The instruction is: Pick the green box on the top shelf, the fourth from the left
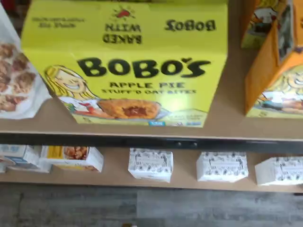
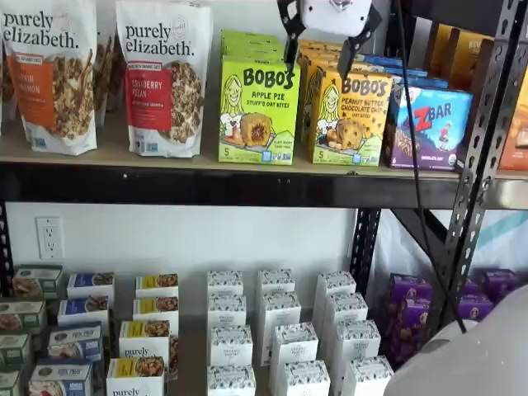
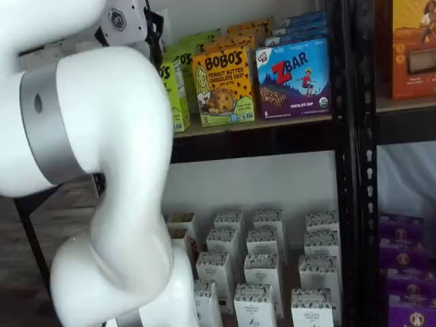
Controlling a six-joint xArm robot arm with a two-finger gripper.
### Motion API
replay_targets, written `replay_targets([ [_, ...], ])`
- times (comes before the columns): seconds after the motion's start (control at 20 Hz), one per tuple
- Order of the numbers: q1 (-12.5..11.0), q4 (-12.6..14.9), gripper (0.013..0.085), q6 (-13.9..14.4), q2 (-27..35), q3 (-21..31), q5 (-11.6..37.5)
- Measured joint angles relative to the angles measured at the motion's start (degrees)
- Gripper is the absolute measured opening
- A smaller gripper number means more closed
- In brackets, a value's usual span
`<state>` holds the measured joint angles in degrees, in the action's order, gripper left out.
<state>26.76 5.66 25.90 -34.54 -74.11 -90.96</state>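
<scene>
The green box (image 2: 257,111) is a lime-green Bobo's Apple Pie carton standing upright on the top shelf (image 2: 107,157), between a granola bag and a yellow-orange Bobo's box. The wrist view shows its front and top from close by (image 1: 132,71), with the shelf board (image 1: 227,125) under it. In a shelf view my arm covers most of the green box (image 3: 178,88). My gripper (image 2: 320,54) hangs from the view's top edge, just above and to the right of the green box. Its black fingers (image 2: 289,45) stand apart with a plain gap and nothing between them.
Purely Elizabeth granola bags (image 2: 165,78) stand left of the green box. To its right are the yellow-orange Bobo's box (image 2: 346,115) and a blue Zbar box (image 2: 427,128). Small white cartons (image 2: 276,330) fill the lower level. A black upright (image 2: 483,157) and a cable (image 2: 412,148) lie at the right.
</scene>
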Motion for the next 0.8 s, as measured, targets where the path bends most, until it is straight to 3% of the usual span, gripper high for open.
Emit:
replay_targets([
  [0.5, 1.5, -0.2, 0.0850, 1.6, 5.8, -4.1, 2.6],
  [0.8, 1.7, 1.6, 0.0850, 2.0, 9.6, -6.6, 3.8],
])
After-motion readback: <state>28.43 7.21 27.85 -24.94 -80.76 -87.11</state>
